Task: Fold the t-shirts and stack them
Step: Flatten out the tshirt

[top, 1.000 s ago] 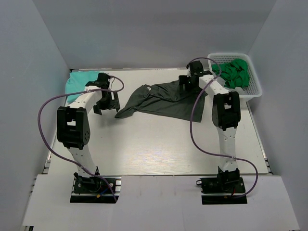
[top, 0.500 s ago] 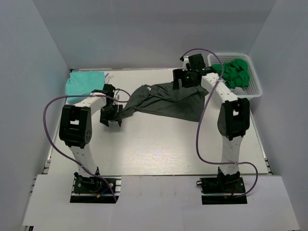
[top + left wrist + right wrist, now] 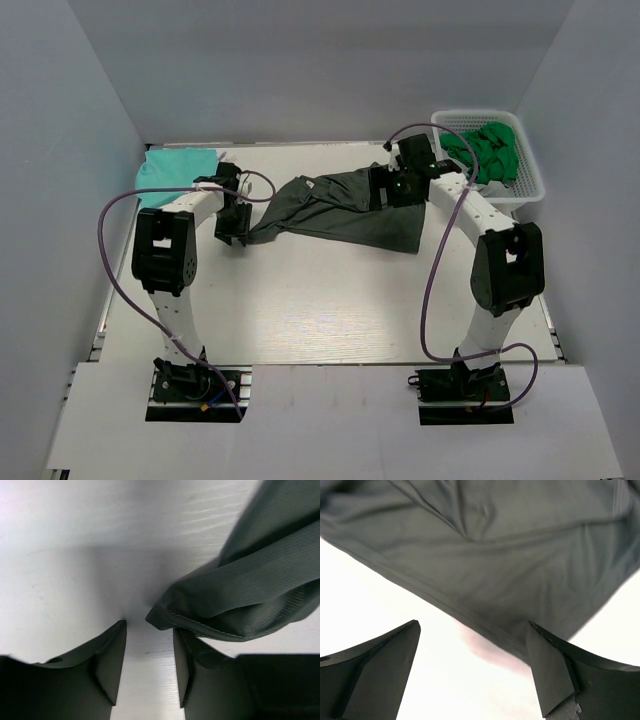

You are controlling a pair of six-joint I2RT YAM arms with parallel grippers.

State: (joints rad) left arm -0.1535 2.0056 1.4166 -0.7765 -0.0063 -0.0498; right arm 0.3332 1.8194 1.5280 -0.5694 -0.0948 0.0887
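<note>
We see the left end effector, left of middle, a little open and holding nothing, its tips at the corner of the dark grey-green t-shirt crumpled on the worktop. The right end effector hangs wide open over the shirt's right part. Farther back are a mint t-shirt upper left and bright green t-shirts in a basket upper right.

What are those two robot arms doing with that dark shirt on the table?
Two robot arms are working on a dark grey-green t-shirt that lies crumpled in the middle of the table. The left gripper is open at the shirt's left corner, and the right gripper is open over a hem on its right side. Neither has grabbed the cloth yet. A mint-teal shirt lies at the far left corner, and bright green shirts wait in a white basket on the right.
</note>
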